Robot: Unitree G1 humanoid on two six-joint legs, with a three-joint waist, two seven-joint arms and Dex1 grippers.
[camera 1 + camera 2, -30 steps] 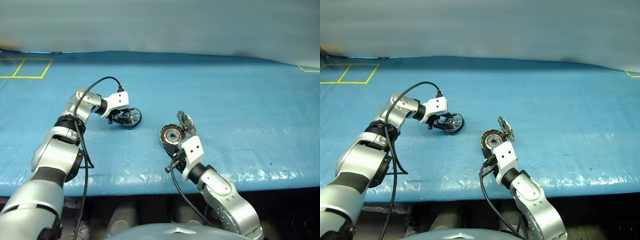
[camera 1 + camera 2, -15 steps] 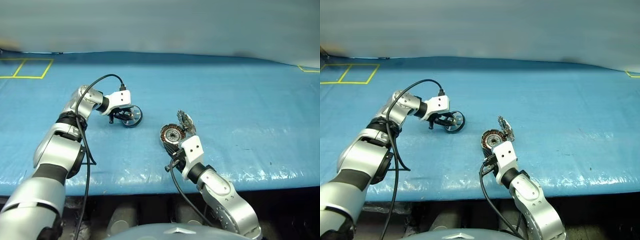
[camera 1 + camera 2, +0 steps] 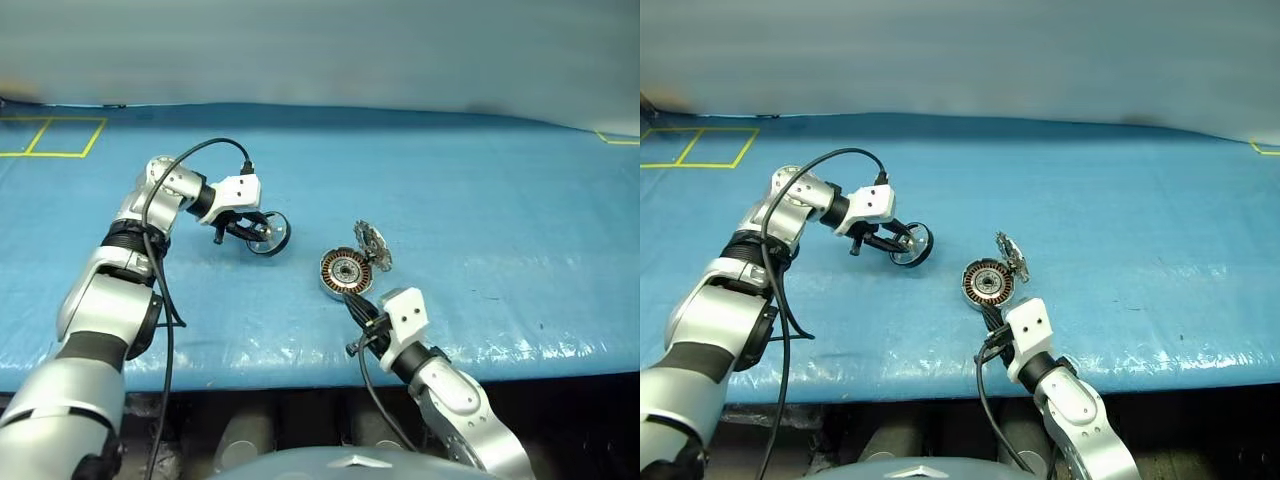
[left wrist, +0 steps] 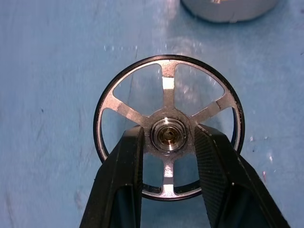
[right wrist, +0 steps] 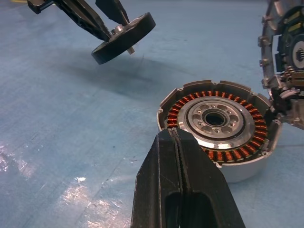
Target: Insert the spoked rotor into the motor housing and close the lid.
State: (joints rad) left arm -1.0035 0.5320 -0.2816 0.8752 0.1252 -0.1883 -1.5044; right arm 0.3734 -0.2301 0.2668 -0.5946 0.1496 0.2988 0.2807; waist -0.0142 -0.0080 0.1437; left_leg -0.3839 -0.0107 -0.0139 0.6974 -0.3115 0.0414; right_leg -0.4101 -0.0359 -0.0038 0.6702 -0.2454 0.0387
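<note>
My left gripper (image 3: 250, 229) is shut on the silver hub of the spoked rotor (image 3: 269, 234), a dark wheel held tilted a little above the blue table. In the left wrist view its fingers (image 4: 124, 156) pinch the hub from both sides of the rotor (image 4: 168, 90). The motor housing (image 3: 345, 271), with copper windings (image 5: 223, 154) inside, stands to the right of the rotor. Its lid (image 3: 372, 245) stands open and upright at the far right rim. My right gripper (image 5: 173, 133) is shut and empty, just short of the housing's near rim.
The blue sheet (image 3: 480, 200) covers the whole table. Yellow tape squares (image 3: 50, 135) mark the far left corner. The front edge (image 3: 250, 360) runs just behind my right wrist. A black cable (image 3: 200, 160) loops over my left wrist.
My left gripper closed on the rotor's hub and lifted it off the table. My right gripper drew back from the housing toward the front edge.
</note>
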